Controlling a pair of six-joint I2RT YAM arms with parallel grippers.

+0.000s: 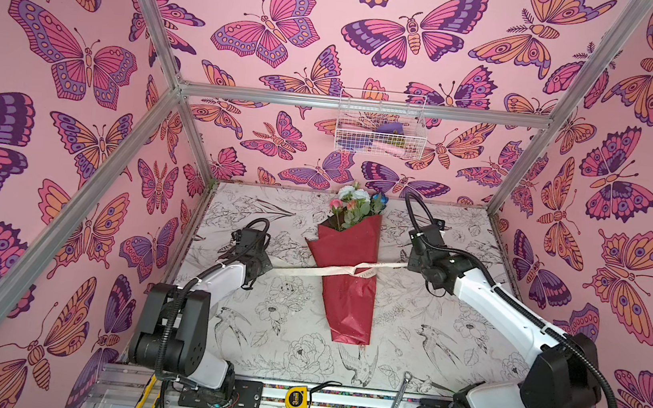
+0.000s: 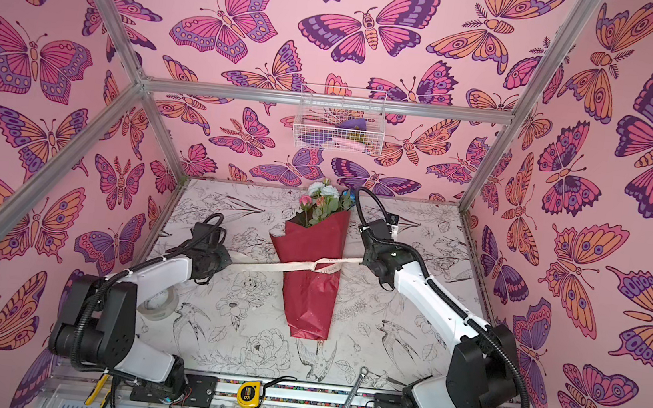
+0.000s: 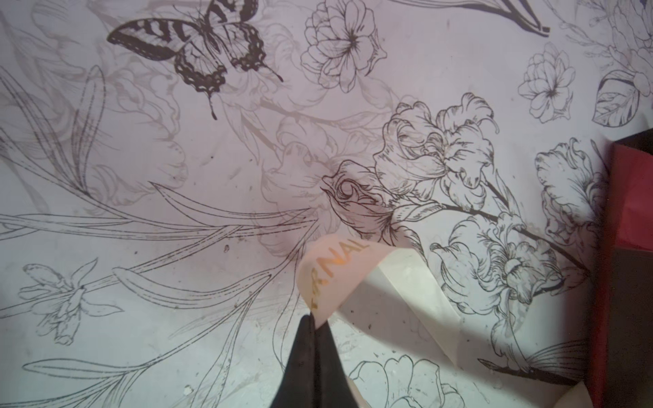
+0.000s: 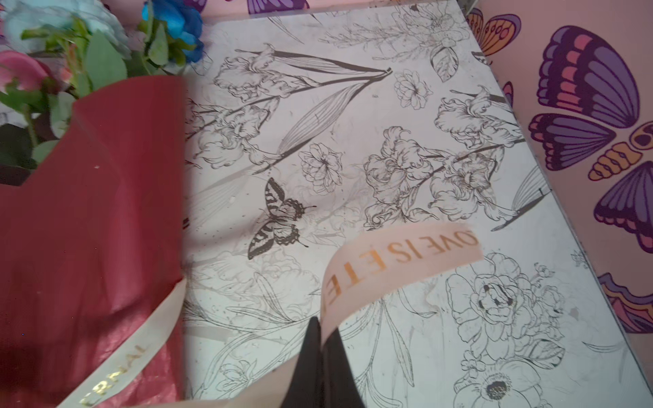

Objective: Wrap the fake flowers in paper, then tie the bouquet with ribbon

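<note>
Walls: pink, printed with big purple and orange butterflies, on an aluminium frame
Left gripper: jaws pressed together on one end of the cream ribbon
Table: white sheet with black line-drawn flowers and birds
Bouquet of fake flowers: lies mid-table in dark red paper, heads toward the back wall, ribbon crossed over its middle
Wire basket: hangs on the back wall above the heads
Right gripper: clamped on the ribbon's other end
Front rail: tape measure, wrench beside it
</note>
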